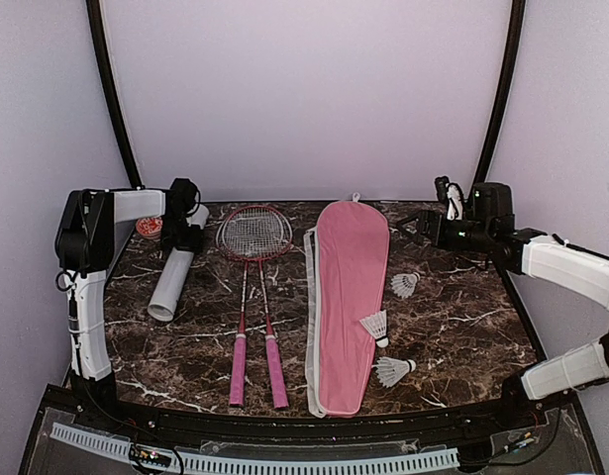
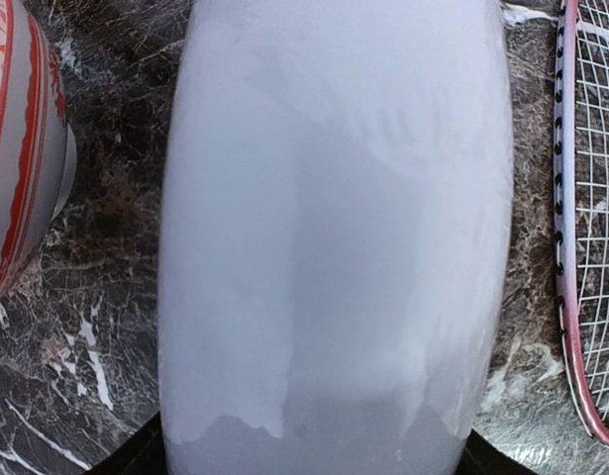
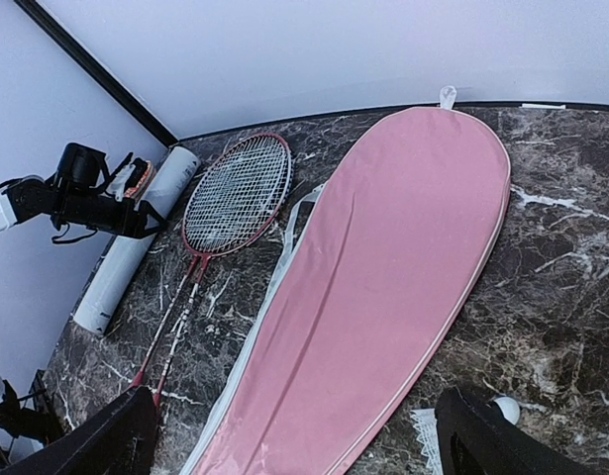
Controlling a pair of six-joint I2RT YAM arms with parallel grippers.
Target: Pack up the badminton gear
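The long white cardboard tube [image 1: 170, 282] lies at the left of the table and fills the left wrist view [image 2: 334, 218]. My left gripper [image 1: 183, 234] sits on its far end, jaws pressed against both sides. Two red-framed rackets [image 1: 254, 234] with pink handles [image 1: 238, 368] lie side by side in the middle. The pink cover [image 1: 349, 297] lies right of them. Three white shuttlecocks [image 1: 404, 285] [image 1: 375, 325] [image 1: 393, 371] lie along its right edge. My right gripper [image 1: 413, 228] is open and empty, above the cover's far right side [image 3: 383, 297].
A small red-patterned white bowl [image 1: 149, 228] stands just left of the tube's far end [image 2: 17, 148]. The racket heads [image 2: 591, 198] lie close on the tube's right. The table's dark front rail [image 1: 284, 426] runs along the near edge.
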